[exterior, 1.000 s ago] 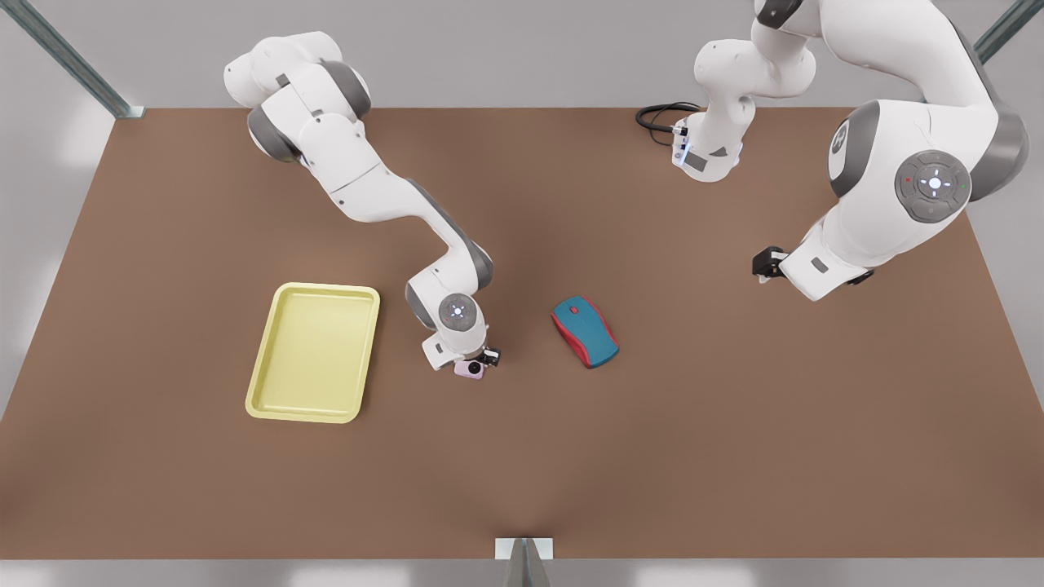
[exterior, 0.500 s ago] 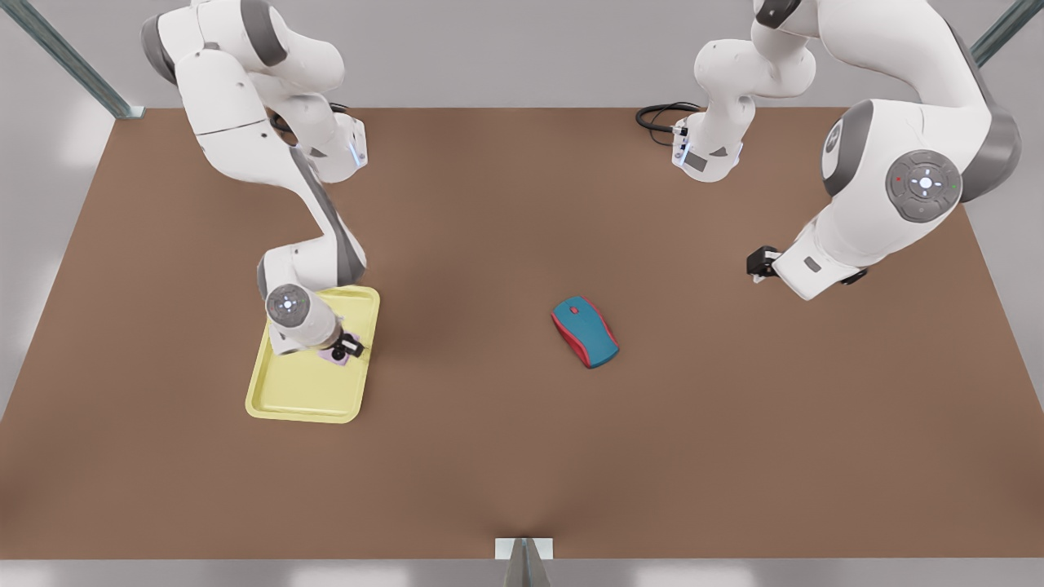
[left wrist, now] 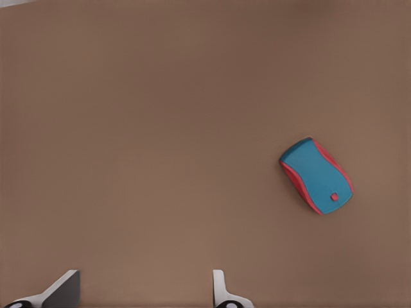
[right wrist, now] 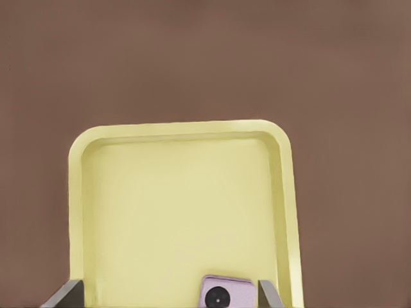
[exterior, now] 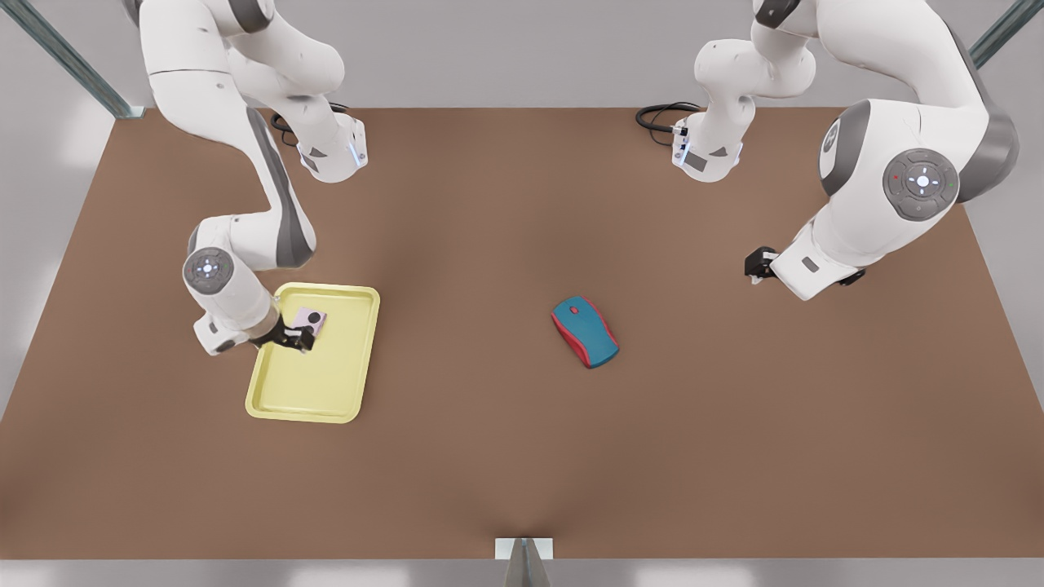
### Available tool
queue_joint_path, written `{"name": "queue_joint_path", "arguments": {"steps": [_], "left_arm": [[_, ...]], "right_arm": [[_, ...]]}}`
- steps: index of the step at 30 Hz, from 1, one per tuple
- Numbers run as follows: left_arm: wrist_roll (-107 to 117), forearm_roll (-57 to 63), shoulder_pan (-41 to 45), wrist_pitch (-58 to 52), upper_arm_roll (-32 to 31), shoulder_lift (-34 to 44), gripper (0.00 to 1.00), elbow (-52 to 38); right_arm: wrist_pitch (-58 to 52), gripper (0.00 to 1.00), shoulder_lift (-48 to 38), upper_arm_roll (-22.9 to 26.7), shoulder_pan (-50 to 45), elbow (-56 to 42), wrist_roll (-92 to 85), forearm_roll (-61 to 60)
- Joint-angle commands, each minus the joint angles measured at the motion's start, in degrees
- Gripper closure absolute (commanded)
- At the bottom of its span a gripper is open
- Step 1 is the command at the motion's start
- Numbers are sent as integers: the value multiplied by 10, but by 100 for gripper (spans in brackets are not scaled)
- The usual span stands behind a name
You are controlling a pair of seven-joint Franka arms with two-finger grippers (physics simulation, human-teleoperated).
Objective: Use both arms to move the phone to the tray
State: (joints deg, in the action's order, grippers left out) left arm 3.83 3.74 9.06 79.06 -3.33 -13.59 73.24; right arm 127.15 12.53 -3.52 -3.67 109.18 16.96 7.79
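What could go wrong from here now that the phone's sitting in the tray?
1. The right gripper, open, sits right beside the phone; pulling away low could drag it.
2. The phone lies near the tray rim in the corner nearest that arm, so a nudge might tip it onto the rim or out.
3. The left gripper waits open above the table, well away from the mouse; little risk there.

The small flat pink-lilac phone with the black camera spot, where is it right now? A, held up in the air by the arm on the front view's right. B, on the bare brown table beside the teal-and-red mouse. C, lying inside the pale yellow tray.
C: the small flat pink-lilac phone lies inside the raised rim of the pale yellow tray, next to the right end effector.
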Motion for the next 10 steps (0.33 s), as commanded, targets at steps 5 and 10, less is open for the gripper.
{"name": "queue_joint_path", "arguments": {"steps": [5,10], "left_arm": [[2,1,0,1,0,1,0,0],[3,1,0,1,0,1,0,0]], "right_arm": [[-390,0,-19,17,22,-260,-262,-17],[-364,0,-6,65,30,-314,-262,-16]]}}
